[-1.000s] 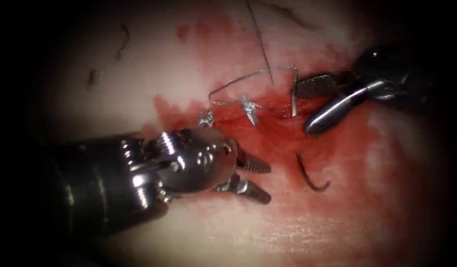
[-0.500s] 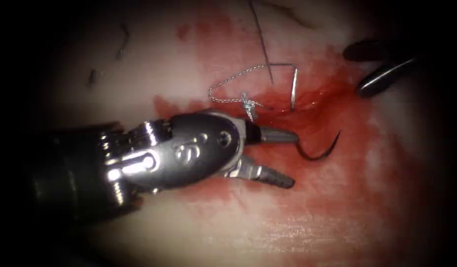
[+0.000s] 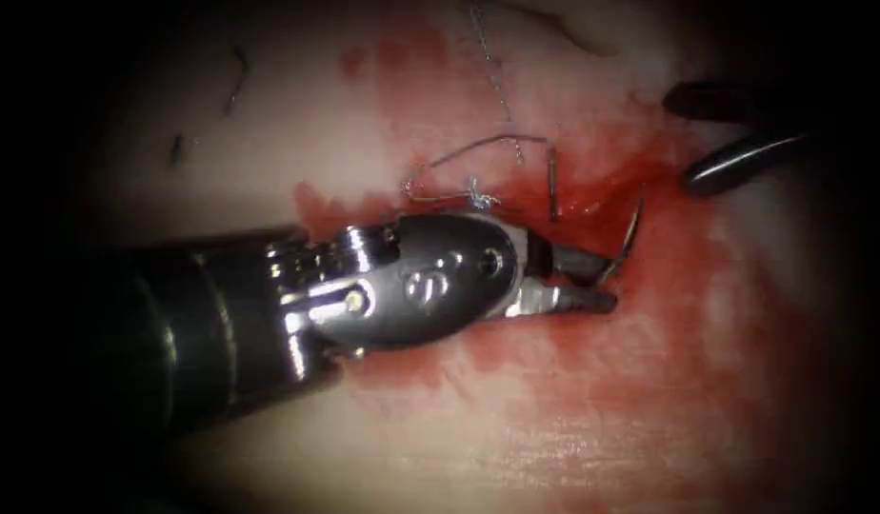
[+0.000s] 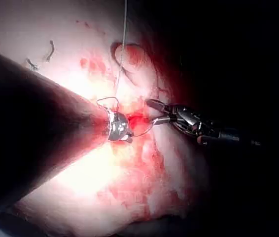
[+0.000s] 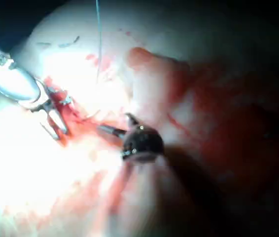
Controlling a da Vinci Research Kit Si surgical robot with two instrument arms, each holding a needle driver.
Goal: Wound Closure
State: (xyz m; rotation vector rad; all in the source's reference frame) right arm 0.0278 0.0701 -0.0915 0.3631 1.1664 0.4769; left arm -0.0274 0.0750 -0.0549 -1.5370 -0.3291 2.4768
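Left tool point(image 3: 602, 281) jaws closed on the needle point(image 3: 629, 236) near its lower end; needle stands up off the tissue point(image 3: 573, 419), not in it, right of the knot point(image 3: 478, 193). Right tool point(image 3: 735, 133) jaws apart, holding nothing, well off right. Thread point(image 3: 464, 152) loops above the red fluid point(image 3: 592, 200).

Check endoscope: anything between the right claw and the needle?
Just tissue wet with red fluid, no thread or loose ends. The left claw holds the needle near its lower end; the right claw is open, holding nothing.
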